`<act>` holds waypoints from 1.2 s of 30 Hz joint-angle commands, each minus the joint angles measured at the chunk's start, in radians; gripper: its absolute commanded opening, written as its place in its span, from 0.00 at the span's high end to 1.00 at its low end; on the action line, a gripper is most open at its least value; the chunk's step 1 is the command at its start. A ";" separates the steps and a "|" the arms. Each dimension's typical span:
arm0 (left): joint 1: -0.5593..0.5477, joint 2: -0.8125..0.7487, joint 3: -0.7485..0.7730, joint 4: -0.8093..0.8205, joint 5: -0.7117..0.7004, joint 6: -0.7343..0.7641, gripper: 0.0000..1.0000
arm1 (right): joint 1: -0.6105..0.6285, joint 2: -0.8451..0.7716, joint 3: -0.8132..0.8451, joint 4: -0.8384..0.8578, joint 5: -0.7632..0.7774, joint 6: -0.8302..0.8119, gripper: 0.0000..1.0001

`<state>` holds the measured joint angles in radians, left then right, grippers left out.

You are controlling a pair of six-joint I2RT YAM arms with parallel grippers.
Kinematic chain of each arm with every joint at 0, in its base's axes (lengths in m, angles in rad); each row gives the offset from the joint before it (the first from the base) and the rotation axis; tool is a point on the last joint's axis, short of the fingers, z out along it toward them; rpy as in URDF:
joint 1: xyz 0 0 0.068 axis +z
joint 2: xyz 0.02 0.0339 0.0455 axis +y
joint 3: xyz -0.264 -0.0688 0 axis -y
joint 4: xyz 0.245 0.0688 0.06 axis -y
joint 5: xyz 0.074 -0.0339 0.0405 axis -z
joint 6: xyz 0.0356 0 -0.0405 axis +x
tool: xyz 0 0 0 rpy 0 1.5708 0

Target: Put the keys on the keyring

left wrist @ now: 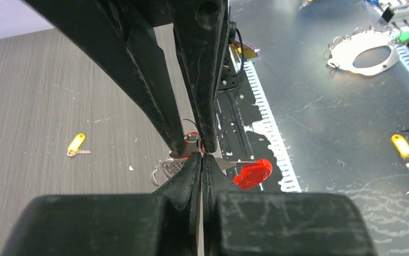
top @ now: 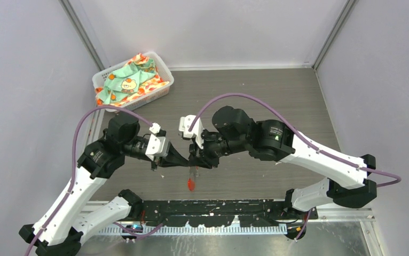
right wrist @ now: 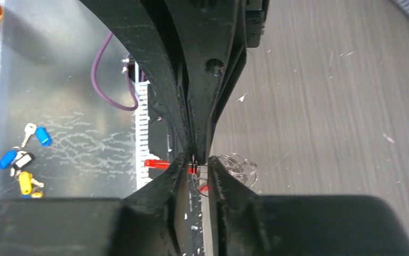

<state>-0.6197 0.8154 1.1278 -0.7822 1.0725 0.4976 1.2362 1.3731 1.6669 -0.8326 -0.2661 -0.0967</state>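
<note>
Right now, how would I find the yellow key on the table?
In the left wrist view, find the grey wooden tabletop. The yellow-tagged key lies flat on it, alone. The other coloured tags, two yellow too, sit on the scratched metal surface instead.

Robotics lab cell, plain grey partition walls (top: 26, 64), wood-grain table (top: 256, 90), metal mounting rail (top: 218, 230)

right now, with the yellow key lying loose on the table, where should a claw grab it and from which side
Take the yellow key by its plastic tag, straight down from above, closing across the tag's narrow width. It lies flat on the table, apart from other things, and the tag is its broadest part; the metal end looks too thin and flush to pinch.
</note>
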 commanded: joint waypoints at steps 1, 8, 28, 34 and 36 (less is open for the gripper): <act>0.001 -0.030 -0.028 0.199 0.020 -0.193 1.00 | -0.023 -0.152 -0.070 0.174 0.036 0.016 0.72; 0.001 -0.032 -0.069 0.451 0.070 -0.484 1.00 | -0.072 -0.334 -0.237 0.278 0.048 0.066 0.62; 0.001 0.022 -0.018 0.547 0.130 -0.593 1.00 | -0.073 -0.364 -0.338 0.474 -0.114 -0.096 0.57; 0.002 0.018 -0.021 0.549 0.127 -0.603 1.00 | -0.075 -0.348 -0.336 0.464 -0.142 -0.110 0.62; 0.002 0.017 -0.017 0.536 0.134 -0.599 1.00 | -0.074 -0.356 -0.334 0.430 -0.128 -0.140 0.62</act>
<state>-0.6197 0.8448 1.0657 -0.2882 1.1831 -0.0803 1.1629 1.0206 1.3228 -0.4152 -0.3828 -0.1898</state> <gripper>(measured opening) 0.010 0.383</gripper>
